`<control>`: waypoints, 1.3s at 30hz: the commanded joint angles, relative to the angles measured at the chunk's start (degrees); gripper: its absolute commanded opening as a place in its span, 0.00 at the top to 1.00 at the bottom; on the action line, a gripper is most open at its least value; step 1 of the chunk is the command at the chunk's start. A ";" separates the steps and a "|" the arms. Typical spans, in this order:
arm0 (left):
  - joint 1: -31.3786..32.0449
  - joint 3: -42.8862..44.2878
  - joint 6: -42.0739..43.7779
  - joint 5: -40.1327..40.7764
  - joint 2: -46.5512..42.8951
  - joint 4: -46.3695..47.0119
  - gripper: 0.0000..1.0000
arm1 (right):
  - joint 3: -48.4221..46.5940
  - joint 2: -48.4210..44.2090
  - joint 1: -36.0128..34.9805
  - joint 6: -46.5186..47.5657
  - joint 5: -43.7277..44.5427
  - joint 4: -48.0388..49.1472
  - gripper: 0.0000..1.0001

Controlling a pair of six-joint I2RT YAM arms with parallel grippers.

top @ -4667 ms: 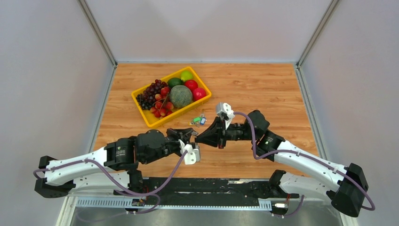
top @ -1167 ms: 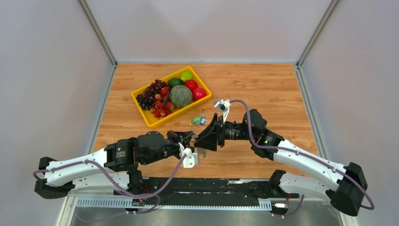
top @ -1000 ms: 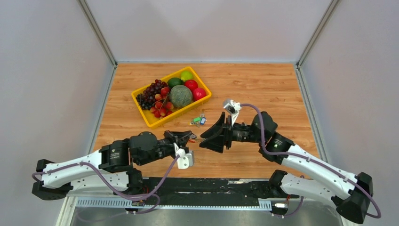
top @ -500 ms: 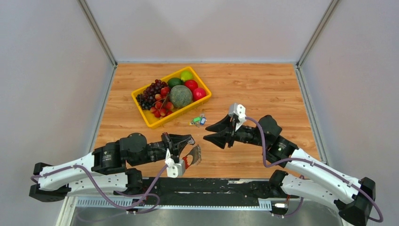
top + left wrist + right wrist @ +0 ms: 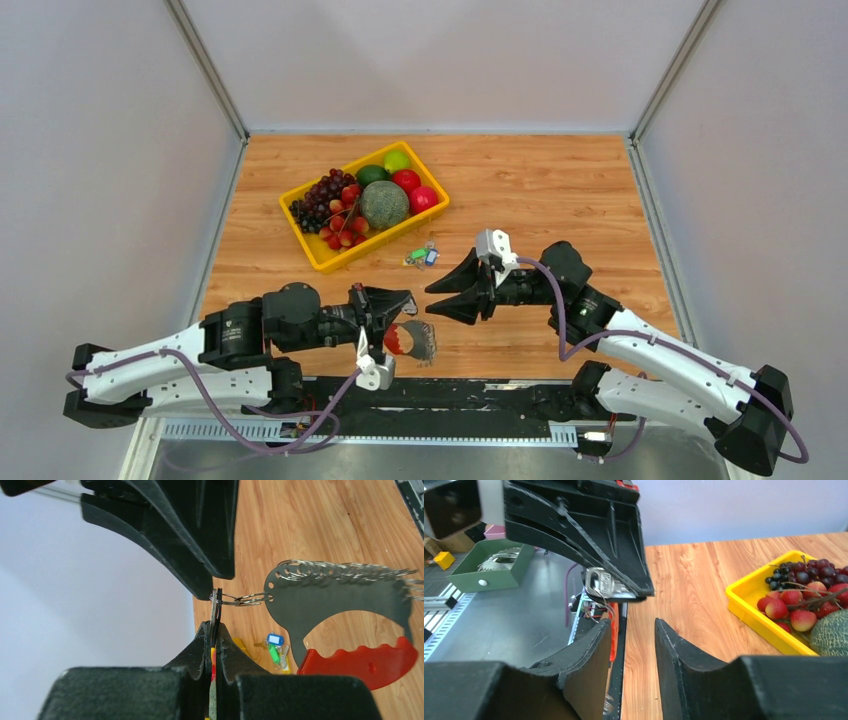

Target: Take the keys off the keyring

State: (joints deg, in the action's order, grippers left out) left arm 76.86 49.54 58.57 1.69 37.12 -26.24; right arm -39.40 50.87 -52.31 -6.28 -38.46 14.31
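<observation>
**A:** What has your left claw got?

**B:** Your left claw is pinched fully closed on your keys, a few thin ones stacked together. They are flat and silver, and they show edge-on between the fingers in your left wrist view.

**A:** And where is the keyring?

**B:** Your keyring, the flat grey plate with a row of wire loops, hangs off those keys by the small silver link. The red part is the keyring's own handle. From above, the keyring sits just on the near side of your left claw, by the near edge of the table. I cannot tell whether it touches the wood.

**A:** And your right claw?

**B:** Your right claw is parted, with a clear gap between its fingers and nothing in it. It points at the tip of your left claw. From above the two are near each other. In your left wrist view its tip sits just beside the link, and I cannot tell whether they touch.

**A:** Anything else out there?

**B:** Some tagged keys, with green and blue tags, lie on the table. They are beyond both claws and just beside the yellow tray of fruit.
</observation>
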 commanded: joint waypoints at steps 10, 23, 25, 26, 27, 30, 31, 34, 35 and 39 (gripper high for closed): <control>0.22 3.07 8.89 -3.81 1.29 -0.83 1.00 | -2.86 2.11 -0.15 -2.30 -8.39 4.77 0.62; 0.20 2.26 10.65 -3.65 0.40 2.01 1.00 | -2.27 3.46 -0.08 -2.58 -7.32 4.06 0.63; 0.22 2.11 10.87 -3.51 0.40 2.25 1.00 | -2.51 4.23 -0.17 -3.13 -7.56 4.06 0.63; 0.22 2.08 10.96 -3.29 0.32 2.33 1.00 | -2.61 4.62 -0.11 -3.39 -7.88 4.06 0.62; 0.22 2.04 11.02 -3.20 0.25 2.42 1.00 | -2.69 4.91 -0.10 -3.64 -8.13 4.11 0.62; 0.19 1.74 11.25 -2.66 0.13 2.82 1.00 | -2.69 5.69 -0.15 -5.18 -9.16 5.26 0.62; 0.21 1.60 11.42 -2.57 0.12 2.89 1.00 | -2.64 5.94 -0.10 -5.74 -9.70 5.99 0.62; 0.22 1.38 11.57 -2.22 0.27 3.15 1.00 | -2.34 6.32 -0.21 -7.34 -11.01 8.19 0.63; 0.22 1.36 11.57 -2.15 0.30 3.17 1.00 | -2.13 6.41 -0.16 -7.90 -11.43 9.22 0.63; 0.22 1.32 11.68 -2.01 0.23 3.15 1.00 | -1.74 6.61 -0.26 -8.91 -12.81 10.69 0.63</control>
State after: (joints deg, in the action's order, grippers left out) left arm 76.86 50.00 69.06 -0.30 37.89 -26.76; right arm -40.05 57.34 -52.31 -12.86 -48.12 19.59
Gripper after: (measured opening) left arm 0.017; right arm 0.371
